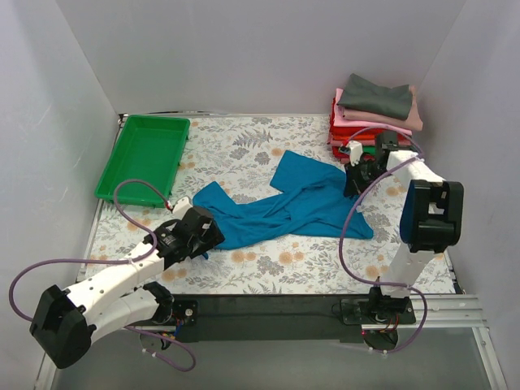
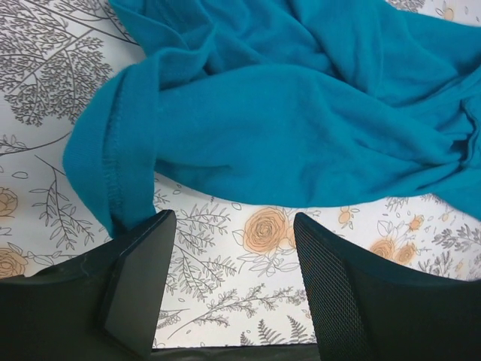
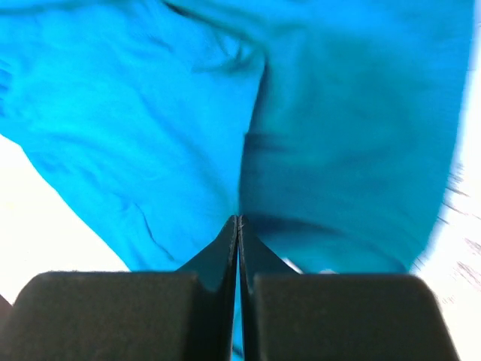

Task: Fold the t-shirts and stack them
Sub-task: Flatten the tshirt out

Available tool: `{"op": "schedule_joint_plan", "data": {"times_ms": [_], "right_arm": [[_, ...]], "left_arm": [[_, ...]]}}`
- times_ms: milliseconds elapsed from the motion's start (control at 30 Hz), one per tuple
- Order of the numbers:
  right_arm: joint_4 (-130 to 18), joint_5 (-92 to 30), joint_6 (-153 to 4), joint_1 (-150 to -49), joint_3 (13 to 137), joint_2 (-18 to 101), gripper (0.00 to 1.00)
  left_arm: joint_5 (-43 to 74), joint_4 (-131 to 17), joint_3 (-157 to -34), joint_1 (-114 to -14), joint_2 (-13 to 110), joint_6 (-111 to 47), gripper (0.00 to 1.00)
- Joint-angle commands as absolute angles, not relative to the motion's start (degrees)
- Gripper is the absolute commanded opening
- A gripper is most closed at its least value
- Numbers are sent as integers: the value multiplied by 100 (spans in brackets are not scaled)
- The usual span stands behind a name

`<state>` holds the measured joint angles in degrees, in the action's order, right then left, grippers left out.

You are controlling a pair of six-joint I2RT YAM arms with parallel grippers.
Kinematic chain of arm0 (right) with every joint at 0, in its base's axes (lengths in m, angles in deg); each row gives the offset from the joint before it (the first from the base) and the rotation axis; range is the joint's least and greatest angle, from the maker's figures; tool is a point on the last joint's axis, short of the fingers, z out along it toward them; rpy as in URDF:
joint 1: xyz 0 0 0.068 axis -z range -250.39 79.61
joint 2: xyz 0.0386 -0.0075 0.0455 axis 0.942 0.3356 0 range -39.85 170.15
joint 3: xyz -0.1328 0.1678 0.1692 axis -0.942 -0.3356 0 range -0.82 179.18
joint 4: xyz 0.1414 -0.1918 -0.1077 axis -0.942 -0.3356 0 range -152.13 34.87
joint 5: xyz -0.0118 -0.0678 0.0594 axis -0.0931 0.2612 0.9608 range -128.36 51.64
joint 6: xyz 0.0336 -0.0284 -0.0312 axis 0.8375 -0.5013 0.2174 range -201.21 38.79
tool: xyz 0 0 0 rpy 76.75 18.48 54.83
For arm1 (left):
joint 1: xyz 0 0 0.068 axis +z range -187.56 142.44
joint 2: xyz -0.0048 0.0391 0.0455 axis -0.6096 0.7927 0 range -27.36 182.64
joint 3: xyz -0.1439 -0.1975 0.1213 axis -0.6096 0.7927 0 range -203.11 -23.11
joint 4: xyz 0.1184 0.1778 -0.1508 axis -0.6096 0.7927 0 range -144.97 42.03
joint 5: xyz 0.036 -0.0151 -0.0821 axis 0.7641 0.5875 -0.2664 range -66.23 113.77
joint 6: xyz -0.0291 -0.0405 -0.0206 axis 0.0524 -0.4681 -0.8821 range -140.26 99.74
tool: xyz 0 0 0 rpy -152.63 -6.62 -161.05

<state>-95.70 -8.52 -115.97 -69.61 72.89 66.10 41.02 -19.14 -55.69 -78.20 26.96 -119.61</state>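
The teal t-shirt is lying crumpled at the table centre, with the folded stack sitting at 2 o'clock. The left gripper is hovering with fingers spread at its 8 o'clock end. The right gripper is pinching its 3 o'clock edge, fingers closed.

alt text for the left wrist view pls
A crumpled teal-blue t-shirt fills the upper frame, lying on a floral-print tablecloth. The left gripper is open below it, one finger meeting the shirt's stitched hem.

Open tabletop behind teal t-shirt, folded stack (back right) beside right claw
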Motion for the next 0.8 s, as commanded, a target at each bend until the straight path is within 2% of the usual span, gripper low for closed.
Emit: {"op": "schedule_joint_plan", "data": {"times_ms": [0,233,467,600,767], "right_arm": [[-9679,-400,-11697,-6767,7257,5712,1],[-9810,-189,-11785,-6740,6800,4937,1],[-9837,-557,-11760,-6661,6519,4383,1],[-9846,-1172,-11829,-6189,6125,4066,1],[-9924,-1296,-12364,-5502,5474,3522,1]], "left_arm": [[4275,-1981,-5484,-7667,2695,-12011,63],[4696,-1385,-5896,-7588,3056,-12037,60],[5048,-769,-6293,-7588,2599,-11739,63],[4584,-970,-6232,-7588,2625,-11238,71],[4196,-1216,-6161,-7588,2880,-11000,73]]}}
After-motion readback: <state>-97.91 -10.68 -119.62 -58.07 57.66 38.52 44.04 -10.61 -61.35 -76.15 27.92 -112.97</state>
